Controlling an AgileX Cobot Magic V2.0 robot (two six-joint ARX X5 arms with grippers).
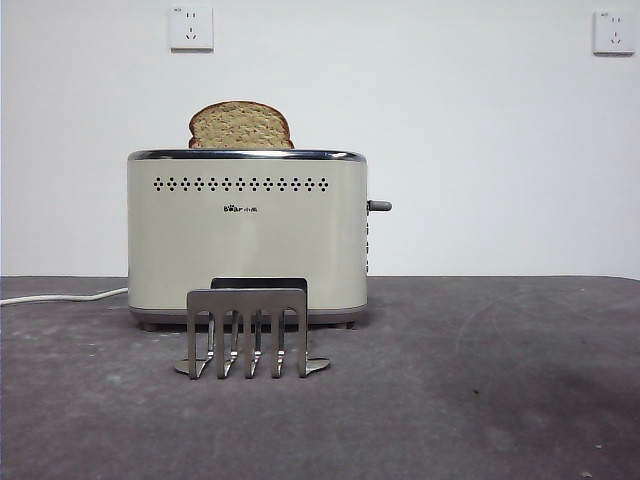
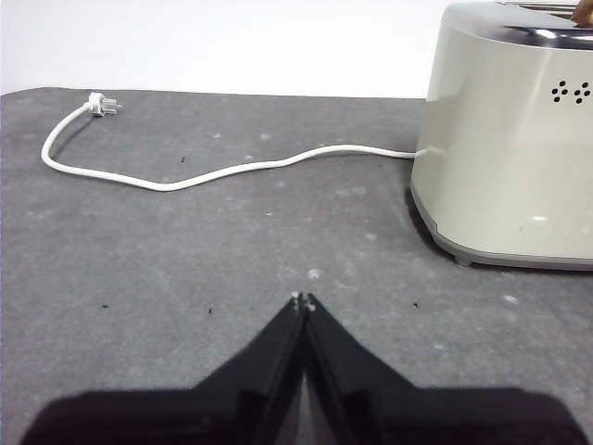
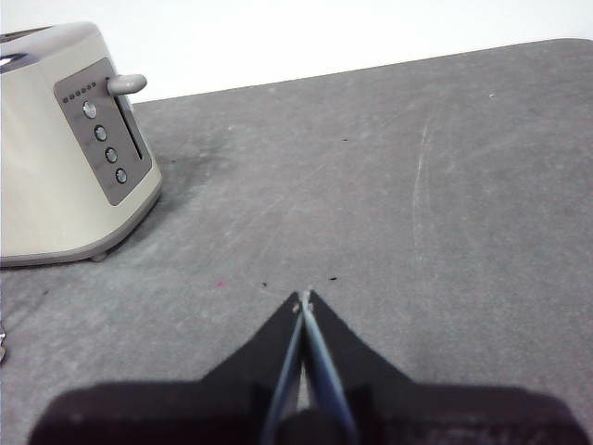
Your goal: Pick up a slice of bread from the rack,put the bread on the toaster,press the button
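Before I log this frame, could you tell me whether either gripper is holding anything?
Nothing is held: the left gripper and right gripper are shut and empty above the table.

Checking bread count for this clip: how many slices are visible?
1. The slice of bread stands in the toaster; the rack shows none, though the toaster could hide another.

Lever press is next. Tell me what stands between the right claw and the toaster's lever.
Nothing visible does. The right claw hovers shut over bare table, and the button juts from the toaster at its narrow end with open mat between them.
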